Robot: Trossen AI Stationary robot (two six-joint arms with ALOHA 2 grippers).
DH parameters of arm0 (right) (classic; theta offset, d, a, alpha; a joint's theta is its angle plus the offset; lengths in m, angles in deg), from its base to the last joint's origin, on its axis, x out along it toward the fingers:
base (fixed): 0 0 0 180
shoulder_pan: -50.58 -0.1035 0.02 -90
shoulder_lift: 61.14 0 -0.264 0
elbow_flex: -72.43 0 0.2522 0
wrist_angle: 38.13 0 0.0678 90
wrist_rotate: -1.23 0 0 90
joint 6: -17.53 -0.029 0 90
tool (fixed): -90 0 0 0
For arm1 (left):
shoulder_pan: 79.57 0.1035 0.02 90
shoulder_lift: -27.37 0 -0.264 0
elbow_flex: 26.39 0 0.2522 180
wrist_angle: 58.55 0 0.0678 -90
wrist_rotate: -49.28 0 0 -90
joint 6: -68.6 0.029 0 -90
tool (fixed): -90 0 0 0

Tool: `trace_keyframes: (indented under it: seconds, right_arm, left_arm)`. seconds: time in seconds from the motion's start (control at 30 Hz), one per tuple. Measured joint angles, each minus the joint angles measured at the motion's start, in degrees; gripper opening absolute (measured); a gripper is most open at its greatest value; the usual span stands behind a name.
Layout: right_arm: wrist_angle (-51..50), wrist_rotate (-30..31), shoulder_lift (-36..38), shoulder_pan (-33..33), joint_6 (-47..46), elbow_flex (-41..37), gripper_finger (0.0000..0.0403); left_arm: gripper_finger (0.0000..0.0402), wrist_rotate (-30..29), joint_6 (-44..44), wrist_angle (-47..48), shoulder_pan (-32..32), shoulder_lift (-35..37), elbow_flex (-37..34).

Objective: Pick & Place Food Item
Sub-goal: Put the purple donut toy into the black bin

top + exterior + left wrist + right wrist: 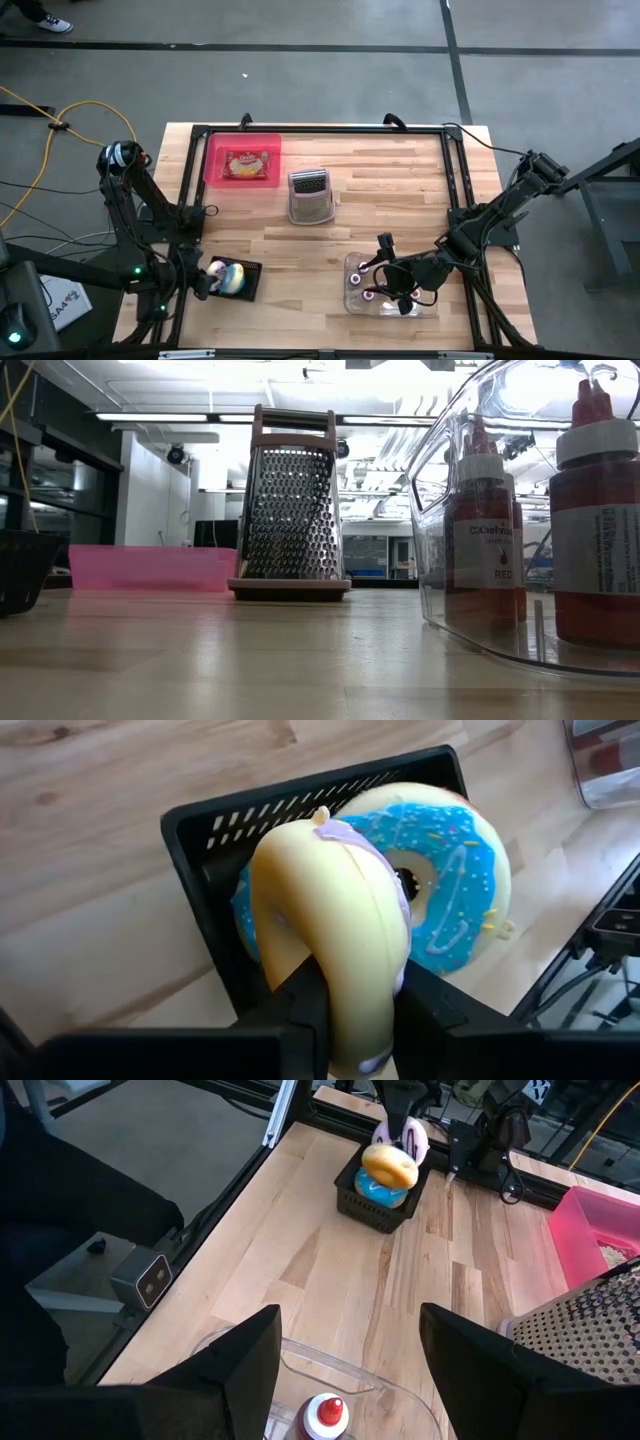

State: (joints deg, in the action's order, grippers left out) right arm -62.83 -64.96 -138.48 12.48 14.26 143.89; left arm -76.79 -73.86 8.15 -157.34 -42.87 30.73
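My left fingers (360, 1010) clamp a yellow doughnut (335, 935) just above the black basket (200, 830), over a blue doughnut (450, 850). Pick done; placing remains. Right fingers (350, 1355) wait open over the clear tray (352, 300).

Tabletop (400, 200): pale wood planks, matt, visible grain. Frame along its edges (320, 130): black metal. Grater (290, 510) near the far edge: shiny perforated metal, dull pinkish trim. Pink bin (241, 160) at the far left corner: translucent plastic, smooth. Black basket (300, 810) near the front left corner: matt slotted plastic. Yellow doughnut (330, 920) and blue iced one (450, 870): smooth, rubbery, faint sheen. Clear tray (450, 560) near the front edge: glossy transparent plastic. Bottles (600, 530) inside: glossy plastic, white caps, paper labels.
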Motion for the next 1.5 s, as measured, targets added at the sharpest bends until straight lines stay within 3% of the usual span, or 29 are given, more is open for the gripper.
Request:
trace_keyframes:
  seconds: [0.5, 1.5]
  right_arm:
    - [0.0, 0.0, 0.0, 0.0, 0.0, 0.0, 0.0227]
    - [0.0, 0.0, 0.0, 0.0, 0.0, 0.0, 0.0227]
  left_arm:
    - [0.0131, 0.6, 4.5, -0.5, 3.0, 0.8, 0.0]
    - [0.0138, 1.8, 15.0, -1.2, 6.5, 3.4, 0.0]
